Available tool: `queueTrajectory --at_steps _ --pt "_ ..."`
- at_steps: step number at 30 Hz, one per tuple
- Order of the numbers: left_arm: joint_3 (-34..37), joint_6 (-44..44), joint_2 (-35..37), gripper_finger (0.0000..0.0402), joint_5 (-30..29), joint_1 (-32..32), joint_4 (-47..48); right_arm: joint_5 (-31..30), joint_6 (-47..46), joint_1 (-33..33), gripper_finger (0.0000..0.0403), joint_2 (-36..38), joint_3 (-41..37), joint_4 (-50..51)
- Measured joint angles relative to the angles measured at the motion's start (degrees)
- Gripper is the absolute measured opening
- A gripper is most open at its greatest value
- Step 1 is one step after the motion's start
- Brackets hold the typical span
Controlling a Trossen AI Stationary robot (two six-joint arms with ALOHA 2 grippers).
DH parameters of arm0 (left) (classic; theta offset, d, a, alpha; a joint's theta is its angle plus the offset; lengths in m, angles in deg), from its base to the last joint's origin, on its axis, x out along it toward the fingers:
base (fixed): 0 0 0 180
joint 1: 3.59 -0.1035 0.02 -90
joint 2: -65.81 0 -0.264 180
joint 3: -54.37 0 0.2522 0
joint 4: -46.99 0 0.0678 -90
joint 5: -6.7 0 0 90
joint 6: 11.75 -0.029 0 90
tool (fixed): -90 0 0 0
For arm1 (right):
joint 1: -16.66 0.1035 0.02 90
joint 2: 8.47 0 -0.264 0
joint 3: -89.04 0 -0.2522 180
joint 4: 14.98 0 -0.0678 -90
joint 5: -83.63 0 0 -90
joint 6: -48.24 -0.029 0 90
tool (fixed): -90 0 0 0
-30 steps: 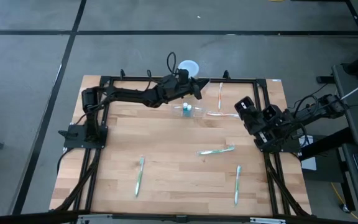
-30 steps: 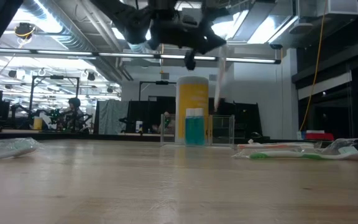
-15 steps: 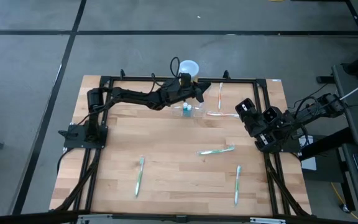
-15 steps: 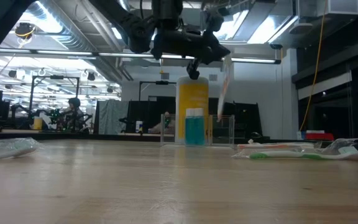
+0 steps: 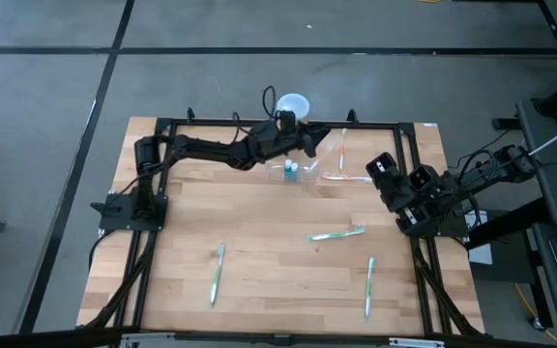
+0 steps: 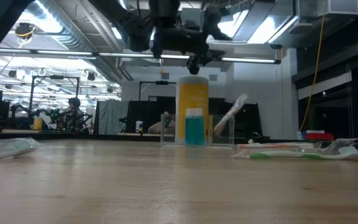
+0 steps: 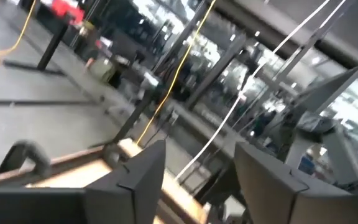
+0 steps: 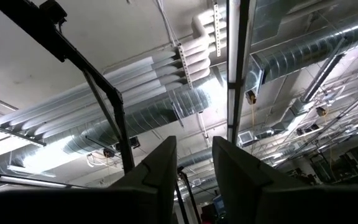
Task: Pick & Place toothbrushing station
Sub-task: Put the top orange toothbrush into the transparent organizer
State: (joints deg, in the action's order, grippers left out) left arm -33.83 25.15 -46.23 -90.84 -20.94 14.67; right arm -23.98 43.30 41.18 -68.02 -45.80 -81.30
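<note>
Clear toothbrushing station [image 6: 219, 129], edges barely visible

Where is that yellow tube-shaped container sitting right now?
The yellow container stands upright at the table's far edge, centre, just behind the clear holder; from above its white lid shows beside the left pincer.

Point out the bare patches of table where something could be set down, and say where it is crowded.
Free: the wood between the left toothbrush, the middle toothbrush and the clear holder; also the near strip between the left and right toothbrush. Crowded: the far edge, around the holder, the left gripper and the yellow container.
</note>
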Motion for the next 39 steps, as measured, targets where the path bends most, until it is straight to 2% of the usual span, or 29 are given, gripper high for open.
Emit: queueTrajectory --at_steps 6,9,13,15,17,20,26,30,32,34,36,39 --pt "0.00 -5.93 5.73 0.0201 -0.21 -0.47 -0.71 -5.76 2.21 0.12 0.0105 0.02 0.00 0.56" --pt "0.00 -12.35 10.53 0.0197 -0.62 -0.41 4.98 -9.47 2.56 0.13 0.0105 0.02 0.00 3.12" --pt "-0.11 -18.37 16.36 0.0196 -2.85 -0.41 18.69 -13.23 0.81 0.15 0.0105 0.02 0.00 7.39" --pt "-0.09 -21.28 18.54 0.0196 -4.90 -0.26 26.57 -19.45 -0.17 0.27 0.0105 0.01 0.00 10.04" --pt "0.00 -23.44 20.93 0.0196 -8.06 0.21 32.60 -28.75 -1.38 0.85 0.0105 0.02 0.00 14.31" --pt "0.00 -26.41 24.36 0.0196 -11.14 0.99 36.67 -40.41 -7.19 1.37 0.0105 0.02 0.00 23.69" --pt "0.00 -31.67 30.56 0.0196 -15.88 2.71 43.13 -53.15 -20.21 0.95 0.0105 0.00 0.00 37.57" --pt "0.00 -32.19 34.41 0.0196 -17.44 4.02 48.71 -61.36 -27.25 -1.08 0.0105 0.00 0.00 43.85" --pt "0.00 -32.19 36.60 0.0196 -18.49 4.98 51.34 -60.01 -27.38 -4.24 0.0105 0.16 0.00 44.97" --pt "0.00 -32.72 38.92 0.0196 -20.28 6.06 53.54 -55.23 -26.67 -8.38 0.0105 0.89 0.00 45.53" --pt "0.00 -33.30 41.37 0.0196 -22.74 7.35 55.97 -48.91 -29.21 -13.20 0.0105 1.29 0.17 49.17" --pt "0.00 -33.86 44.97 0.0196 -25.21 8.60 59.85 -35.93 -38.18 -21.27 0.0105 1.68 2.90 64.14"
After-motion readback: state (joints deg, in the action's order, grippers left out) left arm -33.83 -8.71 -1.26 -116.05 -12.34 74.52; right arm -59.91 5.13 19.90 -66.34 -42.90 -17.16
